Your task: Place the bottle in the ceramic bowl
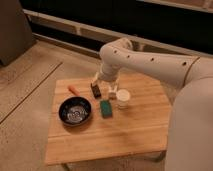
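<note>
**Worktop** point(142, 134): rectangular, pale wooden planks, standing on a speckled grey floor point(30, 80).

**Ceramic bowl** point(75, 111): round, shallow and black, with a whitish speckled pattern inside. It sits upright on the worktop towards the picture's left and is the widest item there.

**Bottle** point(112, 92): small, slim, pale and translucent. It stands on the worktop just beside the white cup, on the side facing the bowl, and it is outside the bowl and well apart from it.

**White cup** point(123, 98): wide, round and upright, near the middle of the worktop.

**Green sponge** point(105, 108): flat rectangular block lying between the bowl and the cup.

**Black bar** point(95, 90): flat, dark and oblong, lying behind the sponge.

**Orange object** point(74, 90): small and elongated, lying behind the bowl. What it is cannot be told.

**Pincer** point(103, 84): two-fingered, at the end of a bulky white arm point(150, 61) that reaches in from the picture's right. It hangs well above the back middle of the worktop, over the bottle, with the black bar just to one side. Its fingers are spread wide and it has hold of nothing.
</note>
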`<state>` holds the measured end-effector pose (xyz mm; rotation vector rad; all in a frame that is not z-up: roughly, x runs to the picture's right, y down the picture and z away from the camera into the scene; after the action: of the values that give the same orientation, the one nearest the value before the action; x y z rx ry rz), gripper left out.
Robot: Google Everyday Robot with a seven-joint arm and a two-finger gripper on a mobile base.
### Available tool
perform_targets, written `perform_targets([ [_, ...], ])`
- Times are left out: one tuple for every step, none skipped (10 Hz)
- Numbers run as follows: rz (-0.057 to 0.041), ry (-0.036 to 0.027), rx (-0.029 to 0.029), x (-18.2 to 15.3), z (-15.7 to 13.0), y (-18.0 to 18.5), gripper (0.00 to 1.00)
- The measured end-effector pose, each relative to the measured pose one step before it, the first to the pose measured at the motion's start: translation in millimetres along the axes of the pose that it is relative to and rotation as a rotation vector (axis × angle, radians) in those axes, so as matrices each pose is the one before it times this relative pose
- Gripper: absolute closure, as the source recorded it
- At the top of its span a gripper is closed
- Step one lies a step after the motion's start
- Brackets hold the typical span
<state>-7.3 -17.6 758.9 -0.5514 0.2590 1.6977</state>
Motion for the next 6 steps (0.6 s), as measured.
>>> perform_targets([
  [0.01239,-0.00068,-0.00161,-7.38,2.86,-1.18,0.35],
  [0.01693,-0.01002,0.00291,-12.73,1.92,-6.49,0.35],
  [0.00953,-0.01844,0.00023,-15.18,0.5,-7.38,0.35],
  [-0.00174,-0.0199,-0.00321,-12.83,-0.09,-4.91,0.35],
  [-0.00918,-0.02206,-0.00326,-13.84,0.26,-3.43,0.35],
  [-0.00567,-0.01232,-0.00568,-9.27,1.86,-1.45,0.35],
])
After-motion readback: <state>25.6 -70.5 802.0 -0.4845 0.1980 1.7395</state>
